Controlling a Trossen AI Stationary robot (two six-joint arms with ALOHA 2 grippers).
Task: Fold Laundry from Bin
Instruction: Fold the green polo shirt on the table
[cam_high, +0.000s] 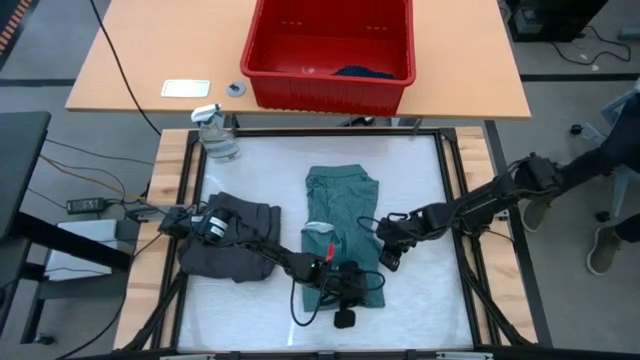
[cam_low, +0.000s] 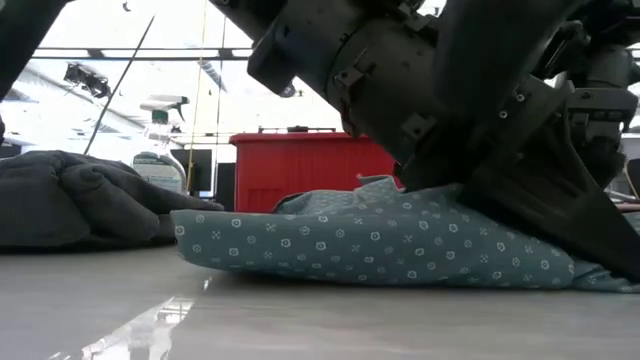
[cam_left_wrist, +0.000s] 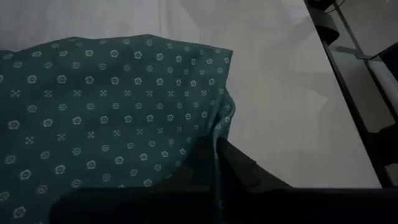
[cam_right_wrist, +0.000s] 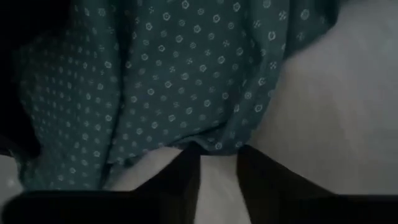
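The teal shirt (cam_high: 340, 215) lies folded on the table's white mat (cam_high: 410, 170), in front of the red bin (cam_high: 330, 45). The left gripper (cam_high: 345, 285) is clamped on its near hem; the right gripper (cam_high: 388, 245) sits at its right edge with fingers (cam_right_wrist: 261, 177) slightly apart, their tips in view. A grey garment (cam_high: 230, 235) lies left of the shirt.

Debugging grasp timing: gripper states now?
Left gripper: shut on the teal-green dotted T-shirt.
Right gripper: at the shirt's edge, grip cannot be told.

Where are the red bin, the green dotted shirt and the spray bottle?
Bin (cam_high: 330, 92): high view, its front wall.
Shirt (cam_high: 340, 205): high view, its middle, on the table.
Spray bottle (cam_high: 216, 135): high view, its body.
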